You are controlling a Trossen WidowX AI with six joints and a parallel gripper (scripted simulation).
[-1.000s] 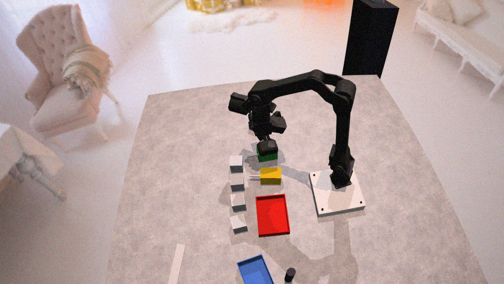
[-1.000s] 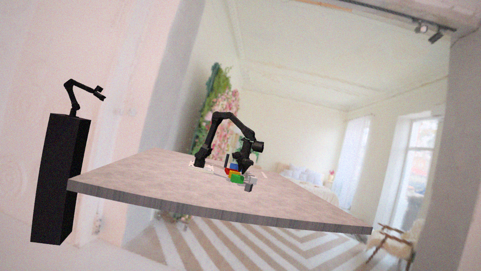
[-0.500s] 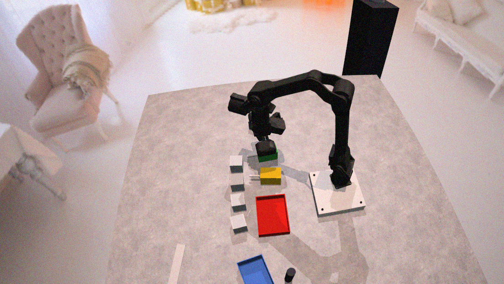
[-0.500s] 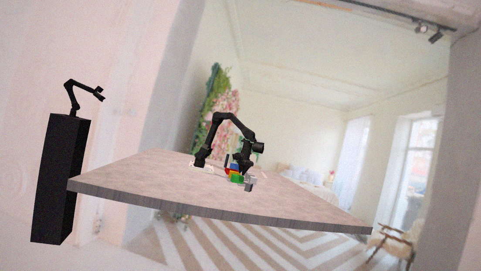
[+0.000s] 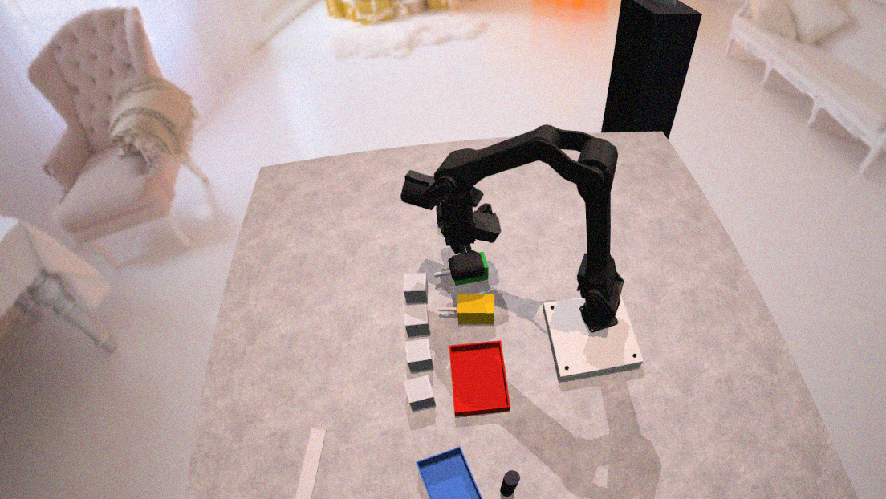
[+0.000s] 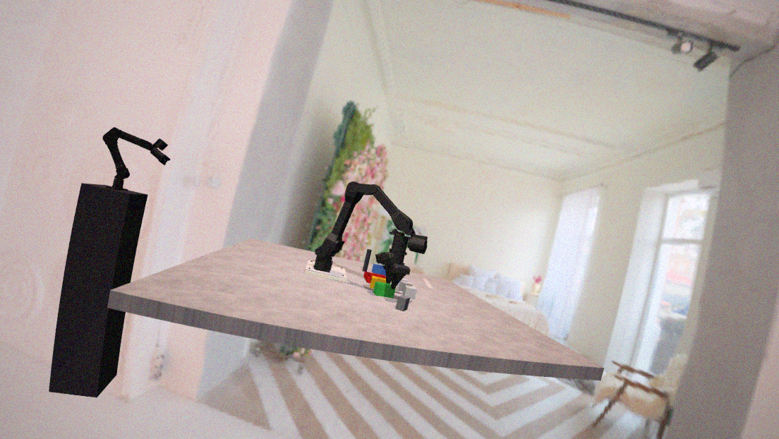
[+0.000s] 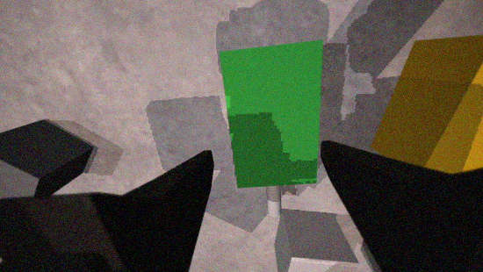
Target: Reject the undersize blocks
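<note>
Gripper: your black pincer (image 5: 469, 257) (image 6: 393, 286) (image 7: 265, 153) points down over the green gauge, its fingers apart and gripping nothing.
Green GO gauge: the green gauge (image 5: 485, 267) (image 6: 381, 289) (image 7: 274, 79) lies on the table; in your wrist view its handle appears between and beyond the fingertips, its pale pin towards the block row.
Yellow gauge: the yellow gauge (image 5: 476, 308) (image 6: 373, 280) (image 7: 439, 88) lies beside the green one, its pin also towards the row.
Block row: four pale-topped steel blocks (image 5: 415, 286) stand in a line past the pins; you cannot tell their bore sizes.
Separate block: a dark grey block (image 6: 402, 303) (image 7: 48, 149) sits apart from that row, near your pincer.
Red reject tray: the red tray (image 5: 478, 378) holds no blocks, beside the row.
Blue tray: the blue tray (image 5: 449, 476) lies beyond the red one, near an upright black peg (image 5: 510, 482).
</note>
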